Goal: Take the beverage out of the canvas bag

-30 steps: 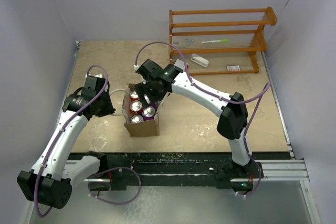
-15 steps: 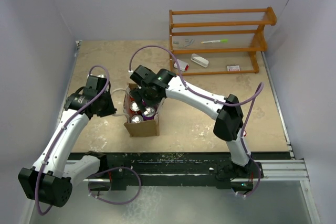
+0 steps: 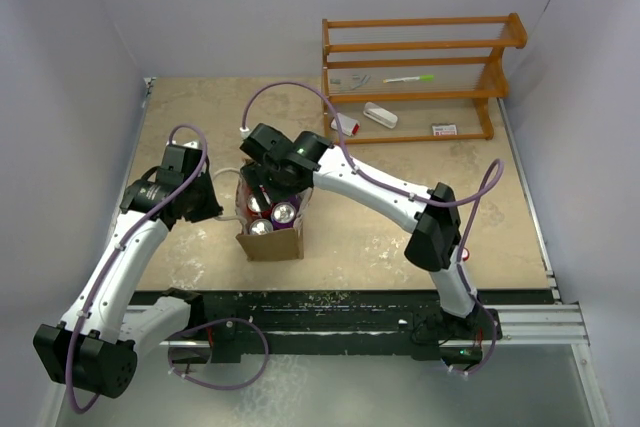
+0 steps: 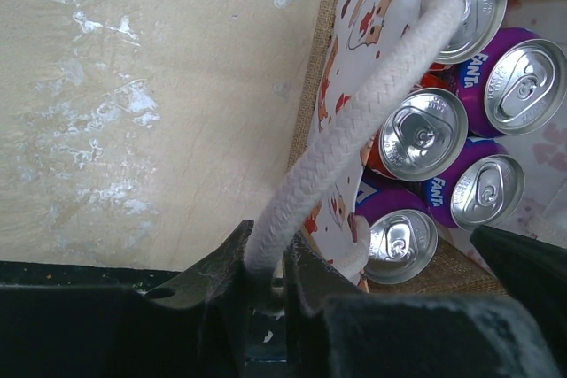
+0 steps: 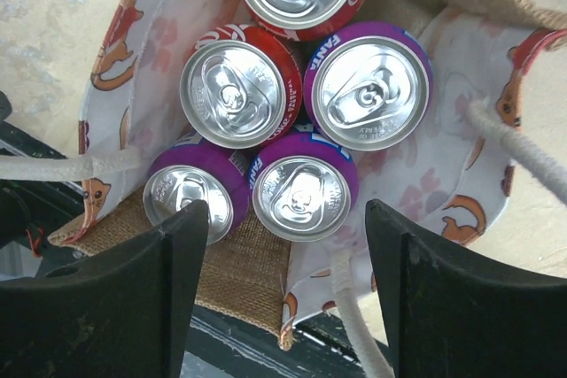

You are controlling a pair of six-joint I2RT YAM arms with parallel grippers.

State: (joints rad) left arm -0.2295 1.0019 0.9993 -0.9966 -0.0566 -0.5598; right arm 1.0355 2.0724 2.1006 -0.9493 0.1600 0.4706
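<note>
My left jaws clamped on rope handle (image 4: pixel 354 148) at canvas bag's (image 3: pixel 270 244) 9 o'clock, right jaws apart, seemingly above cans (image 5: pixel 301 196)

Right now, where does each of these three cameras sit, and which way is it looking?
Top view: above and behind the arms, looking down on the table; the left arm and right arm show, reaching to the canvas bag.
Left wrist: looks along the left hand, shut on the bag's white rope handle.
Right wrist: looks straight down into the bag past the open right hand.
Shared: both wrist views show the same five soda cans, red ones and purple Fanta.
</note>
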